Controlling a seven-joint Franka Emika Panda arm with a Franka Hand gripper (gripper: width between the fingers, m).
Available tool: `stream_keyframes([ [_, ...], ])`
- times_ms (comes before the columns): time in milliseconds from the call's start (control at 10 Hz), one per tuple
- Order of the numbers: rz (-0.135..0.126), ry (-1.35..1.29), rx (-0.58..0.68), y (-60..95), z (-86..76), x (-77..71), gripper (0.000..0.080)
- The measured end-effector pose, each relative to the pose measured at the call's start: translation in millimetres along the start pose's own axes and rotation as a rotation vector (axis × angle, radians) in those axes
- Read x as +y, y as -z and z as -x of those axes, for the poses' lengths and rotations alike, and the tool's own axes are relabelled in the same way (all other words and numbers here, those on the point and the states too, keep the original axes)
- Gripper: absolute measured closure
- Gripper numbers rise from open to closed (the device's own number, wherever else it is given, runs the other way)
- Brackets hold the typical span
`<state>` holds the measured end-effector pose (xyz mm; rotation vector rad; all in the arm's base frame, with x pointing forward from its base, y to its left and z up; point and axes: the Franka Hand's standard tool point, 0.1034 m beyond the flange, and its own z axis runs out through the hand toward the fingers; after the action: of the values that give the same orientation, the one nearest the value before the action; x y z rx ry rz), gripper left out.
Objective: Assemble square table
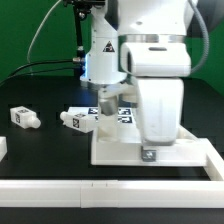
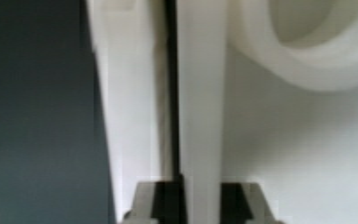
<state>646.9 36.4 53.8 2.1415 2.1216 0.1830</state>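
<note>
The white square table top (image 1: 118, 148) is held up just above the black table, in front of the arm. My gripper (image 1: 149, 152) reaches down onto its near edge. In the wrist view the gripper (image 2: 197, 205) is shut on the top's upright raised rim (image 2: 197, 110), with one grey fingertip (image 2: 153, 204) on each side. A round corner socket (image 2: 314, 45) shows beside the rim. Two stubby white tagged legs lie on the exterior view's left: one (image 1: 24, 118) far left, one (image 1: 79, 120) close to the top. The other legs are hidden.
The marker board (image 1: 112, 110) lies behind the table top, partly hidden by the arm. A long white bar (image 1: 100, 189) runs along the front edge and turns up at the exterior view's right (image 1: 212, 158). A white block (image 1: 2, 147) sits at the left edge.
</note>
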Motion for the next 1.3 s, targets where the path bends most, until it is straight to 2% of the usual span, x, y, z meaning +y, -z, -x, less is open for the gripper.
stream_keyframes([
  [300,-0.006,-0.023,-0.003,-1.8,4.8,-2.2,0.0754],
  [500,-0.008,-0.009,-0.005,-9.2,10.4,-4.3,0.0754],
  [800,-0.014,-0.013,0.001,-21.5,5.2,-5.0,0.0754],
  [1300,-0.009,-0.041,0.014,-20.5,-15.6,-2.3,0.0754],
])
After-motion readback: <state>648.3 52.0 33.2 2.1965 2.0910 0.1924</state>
